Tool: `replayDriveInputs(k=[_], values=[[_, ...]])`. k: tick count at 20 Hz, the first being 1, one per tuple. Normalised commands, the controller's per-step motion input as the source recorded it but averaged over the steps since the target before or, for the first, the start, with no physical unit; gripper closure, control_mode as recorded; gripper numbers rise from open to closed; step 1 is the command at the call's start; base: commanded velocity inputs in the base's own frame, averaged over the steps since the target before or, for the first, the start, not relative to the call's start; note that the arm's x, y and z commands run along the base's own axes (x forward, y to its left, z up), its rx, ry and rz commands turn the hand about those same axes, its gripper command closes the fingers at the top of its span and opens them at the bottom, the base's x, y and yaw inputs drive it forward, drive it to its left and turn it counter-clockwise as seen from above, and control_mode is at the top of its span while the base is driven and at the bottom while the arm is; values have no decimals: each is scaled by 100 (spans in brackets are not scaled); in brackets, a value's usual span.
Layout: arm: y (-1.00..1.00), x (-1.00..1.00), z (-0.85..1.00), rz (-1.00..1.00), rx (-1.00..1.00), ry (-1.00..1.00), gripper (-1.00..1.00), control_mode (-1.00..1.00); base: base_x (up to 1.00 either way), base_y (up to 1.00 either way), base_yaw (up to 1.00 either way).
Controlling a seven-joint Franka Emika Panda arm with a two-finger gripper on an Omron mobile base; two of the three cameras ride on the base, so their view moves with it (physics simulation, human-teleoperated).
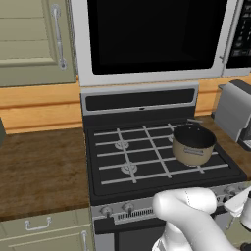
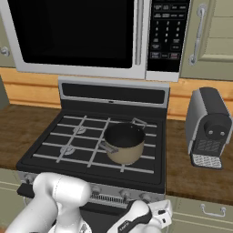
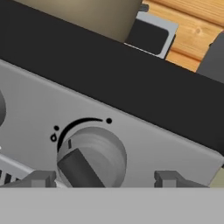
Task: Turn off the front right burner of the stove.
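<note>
Two dark fingertips of the gripper rise at the bottom of the hand view, spread apart on either side of a round silver knob on the silver front strip of the stove; the jaws stand spread and do not touch the knob. The knob carries a dark raised bar set diagonally, with a black arc and dot markings printed just above it. Taking the stove as landmark: the front right burner lies under the pale grey grates at the stove's front right, largely covered by a tan pot with a dark interior that stands on the grates above it. In the right base view the same pot sits right of the stove's centre, its handle pointing toward the stove's front left. A microwave hangs directly above the stove. A silver and black coffee machine stands on the wooden countertop just right of the stove. The white arm reaches low in front of the stove's front strip, toward its right end.
</note>
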Motion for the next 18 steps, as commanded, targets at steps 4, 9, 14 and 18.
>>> replayDriveInputs(k=[4, 9, 14, 18], values=[[9, 16, 0, -7, 0, 3, 100, -100, 0, 0, 0], [4, 1, 8, -9, 0, 0, 100, -100, 0, 0, 0], [4, 0, 30, -8, 0, 0, 100, -100, 0, 0, 0], [0, 5, 31, -5, 0, 1, 100, -100, 0, 0, 0]])
